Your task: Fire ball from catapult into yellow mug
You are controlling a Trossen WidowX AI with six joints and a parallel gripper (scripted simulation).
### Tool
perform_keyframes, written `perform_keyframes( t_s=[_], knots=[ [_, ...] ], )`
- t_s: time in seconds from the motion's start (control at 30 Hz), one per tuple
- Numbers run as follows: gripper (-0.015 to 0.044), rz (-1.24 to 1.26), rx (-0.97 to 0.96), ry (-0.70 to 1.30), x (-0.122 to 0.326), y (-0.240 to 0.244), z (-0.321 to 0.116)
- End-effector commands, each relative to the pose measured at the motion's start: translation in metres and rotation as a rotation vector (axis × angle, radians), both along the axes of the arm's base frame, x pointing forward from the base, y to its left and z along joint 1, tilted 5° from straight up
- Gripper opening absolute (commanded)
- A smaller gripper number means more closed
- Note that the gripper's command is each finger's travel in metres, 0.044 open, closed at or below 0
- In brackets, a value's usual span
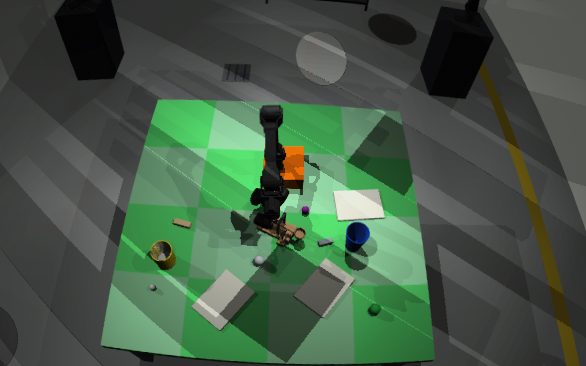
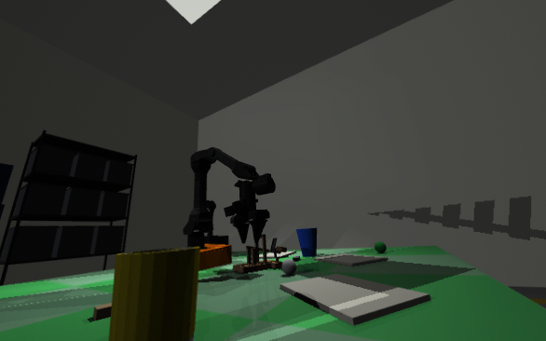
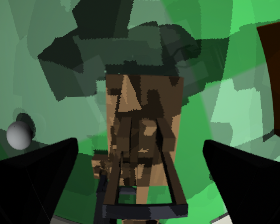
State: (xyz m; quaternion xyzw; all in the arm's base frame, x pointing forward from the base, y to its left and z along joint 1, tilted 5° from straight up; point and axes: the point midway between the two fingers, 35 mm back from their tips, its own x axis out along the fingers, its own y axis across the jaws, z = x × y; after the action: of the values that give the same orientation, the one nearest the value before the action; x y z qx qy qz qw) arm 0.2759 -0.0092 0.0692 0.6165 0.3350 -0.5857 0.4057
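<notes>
The brown wooden catapult (image 1: pixel 288 233) (image 2: pixel 250 268) (image 3: pixel 163 95) stands mid-table, its round cup (image 1: pixel 300 233) toward the blue mug's side; no ball shows in that cup. My gripper (image 1: pixel 272 221) (image 2: pixel 250 241) (image 3: pixel 141 147) is open and empty, pointing down above the catapult, with a finger on each side of its frame in the wrist view. A light grey ball (image 1: pixel 258 260) (image 2: pixel 289 266) (image 3: pixel 19 135) rests on the table beside the catapult. The yellow mug (image 1: pixel 167 259) (image 2: pixel 154 293) stands upright at the left in the top view.
A blue mug (image 1: pixel 357 237) (image 2: pixel 307 242) stands right of the catapult. A purple ball (image 1: pixel 305 210), a green ball (image 1: pixel 374 309) (image 2: pixel 380 247), a small grey ball (image 1: pixel 152 287), a wooden block (image 1: pixel 182 223) (image 2: pixel 102 311), a grey block (image 1: pixel 325 242) and pale flat panels (image 1: pixel 359 204) (image 2: pixel 357 300) lie around.
</notes>
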Motion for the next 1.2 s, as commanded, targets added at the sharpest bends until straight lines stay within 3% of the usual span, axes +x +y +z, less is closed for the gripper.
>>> perform_keyframes(
  t_s=[0.0,1.03,1.17],
  knots=[
    [0.044,-0.004,-0.004,0.011,-0.002,-0.001,-0.008],
    [0.044,-0.004,-0.004,0.011,0.0,-0.003,-0.053],
    [0.0335,-0.008,0.0,0.004,0.003,-0.002,-0.049]
  ],
)
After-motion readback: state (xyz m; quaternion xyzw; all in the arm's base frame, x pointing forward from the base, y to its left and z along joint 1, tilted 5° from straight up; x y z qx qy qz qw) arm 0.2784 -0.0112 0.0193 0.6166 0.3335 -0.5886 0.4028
